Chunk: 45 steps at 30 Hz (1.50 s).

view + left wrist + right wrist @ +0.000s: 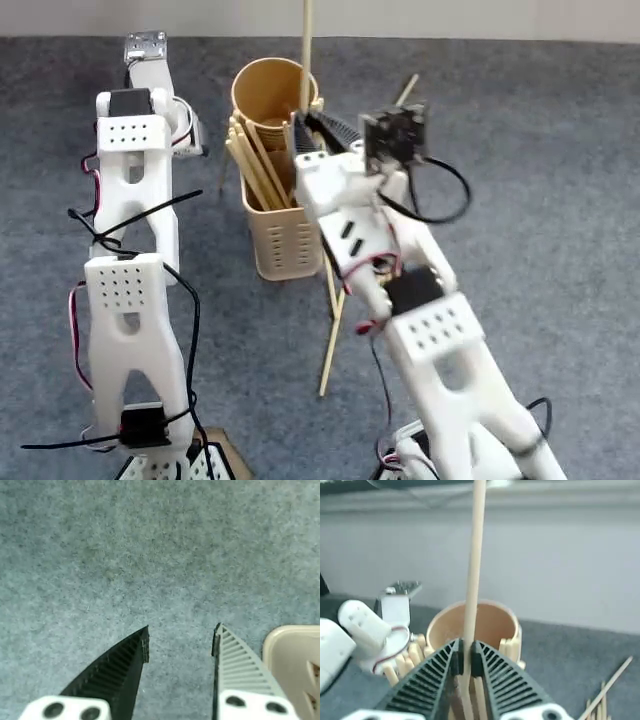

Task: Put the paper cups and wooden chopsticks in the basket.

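Grey carpet (150,555), right gripper (466,652) clamping upright chopstick (476,555), seemingly over basket (275,245), left gripper (181,636) spread beside it

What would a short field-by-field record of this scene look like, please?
basket: stands between the arms, holding a paper cup and several chopsticks
right gripper: shut on an upright chopstick above the basket
left gripper: open, over the grey surface, beside the basket
outside basket: loose chopsticks lying on the surface by the right arm
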Tool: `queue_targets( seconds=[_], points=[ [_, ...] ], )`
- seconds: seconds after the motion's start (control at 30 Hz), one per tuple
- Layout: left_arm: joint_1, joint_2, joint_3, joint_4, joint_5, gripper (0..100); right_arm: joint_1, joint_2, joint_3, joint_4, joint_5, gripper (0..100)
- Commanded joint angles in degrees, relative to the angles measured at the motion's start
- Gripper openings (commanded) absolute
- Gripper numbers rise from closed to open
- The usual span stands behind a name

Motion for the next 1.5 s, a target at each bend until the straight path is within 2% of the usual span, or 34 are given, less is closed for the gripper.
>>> queue_targets(
  seconds=[0.0,0.2,0.33,0.43,0.53,0.6,0.7,0.77,0.83,0.97,1.2,1.33,1.47],
  points=[
    [-1.4,-0.5,-2.2,-2.0,-0.2,22,-1.5,1.3,0.0,-1.6,-0.7,1.9],
    [-1.5,-0.4,-2.2,-3.3,-0.2,22,-1.7,-4.5,4.7,-1.5,-0.6,17.5],
    [-1.5,-0.6,-2.2,-3.3,-0.2,22,-1.6,-9.4,7.9,-1.5,0.0,17.9],
    [-1.5,-0.8,-2.9,-3.3,-0.4,22,-1.7,-14.5,7.9,-0.8,4.7,17.9],
    [-2.2,-1.4,-7.4,0.7,-4.0,22,-2.4,-20.3,5.3,7.1,9.2,17.7],
    [-3.6,-2.2,-11.5,4.8,-7.6,22,-2.0,-23.4,1.0,18.2,12.6,17.7],
    [-6.6,-3.6,-18.3,11.9,-8.5,23,3.6,-25.8,-5.6,35.6,14.0,17.7],
    [-7.4,-4.7,-22.2,17.4,-10.2,25,8.7,-25.8,-8.0,42.1,14.0,17.7],
    [-7.4,-5.8,-22.3,19.4,-10.7,28,14.1,-25.5,-5.1,44.1,13.9,17.7],
    [-6.7,-8.9,-15.3,19.2,-11.8,30,20.1,-25.4,6.2,39.4,14.0,17.7],
    [-3.0,-14.3,-1.5,19.2,-16.6,31,21.2,-25.2,31.5,13.4,14.3,17.7],
    [-2.9,-16.4,6.2,19.1,-14.2,31,17.5,-24.0,34.6,11.6,14.3,17.7],
    [-3.4,-16.3,9.1,17.8,-11.1,31,16.1,-16.4,33.8,10.8,14.3,17.7]
  ],
)
